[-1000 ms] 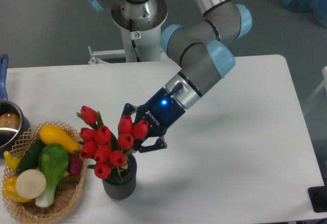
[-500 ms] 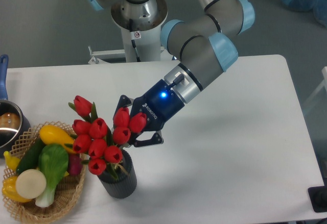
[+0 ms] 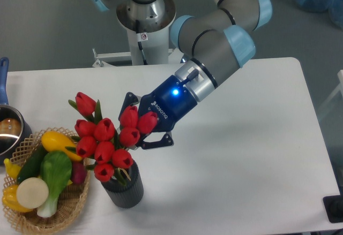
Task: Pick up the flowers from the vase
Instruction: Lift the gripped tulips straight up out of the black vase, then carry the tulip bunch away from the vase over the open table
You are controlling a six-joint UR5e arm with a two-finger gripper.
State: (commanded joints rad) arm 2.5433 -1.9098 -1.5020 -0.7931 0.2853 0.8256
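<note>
Moved: since the earlier frames your hand (image 3: 138, 129) and the flowers (image 3: 106, 133) are shifting up and slightly left together; the vase (image 3: 123, 186) is staying roughly put on the table (image 3: 241, 138), nudging left a touch.
Hand state: fingers are closing around the bunch near its right side, two buds sitting between the dark finger links. You're gripping the flowers, judging by the bunch tracking the hand.
Flowers location: buds are sitting above and left of the vase mouth, stems still dipping into it. Not clear of the rim yet.
Key relation: bunch is lying left and below of the hand, the long axis running from the vase mouth up and leftward, tilted rather than upright. Vase is directly under the bunch, just below the fingertips.
Next move, my read: you're needing a pull along the stem axis, upward; a sideways drag is likely tipping the vase.
Arm: only one, reaching in from upper right.
Counts: tulip buds I'm counting ten; vase one; hand one.
Nearby: wicker basket (image 3: 69, 213) of vegetables is sitting just left of the vase; metal pot (image 3: 16, 138) with a blue handle at the far left edge.
</note>
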